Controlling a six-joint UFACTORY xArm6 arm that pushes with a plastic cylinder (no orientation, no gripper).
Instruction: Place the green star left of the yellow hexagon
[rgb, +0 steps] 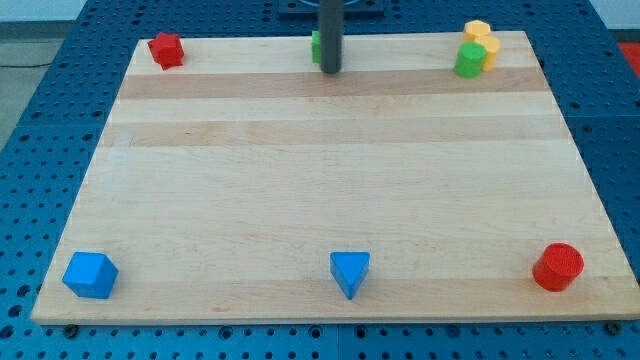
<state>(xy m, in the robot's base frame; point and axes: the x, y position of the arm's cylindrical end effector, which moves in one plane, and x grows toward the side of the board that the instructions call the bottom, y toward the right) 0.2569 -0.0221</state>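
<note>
My tip (331, 71) rests on the board near the middle of the view's top edge. A green block (315, 46) sits just left of and behind the rod, mostly hidden, so I cannot make out its shape. At the view's top right a yellow hexagon (477, 30) lies at the board's edge. A second yellow block (491, 51) is just below it, and a second green block (467, 61) touches that cluster on its lower left. The tip is far to the left of this cluster.
A red star (166, 49) lies at the top left corner. A blue cube (90, 275) is at the bottom left, a blue triangle (350, 272) at the bottom middle and a red cylinder (558, 267) at the bottom right. The wooden board (320, 180) lies on a blue perforated table.
</note>
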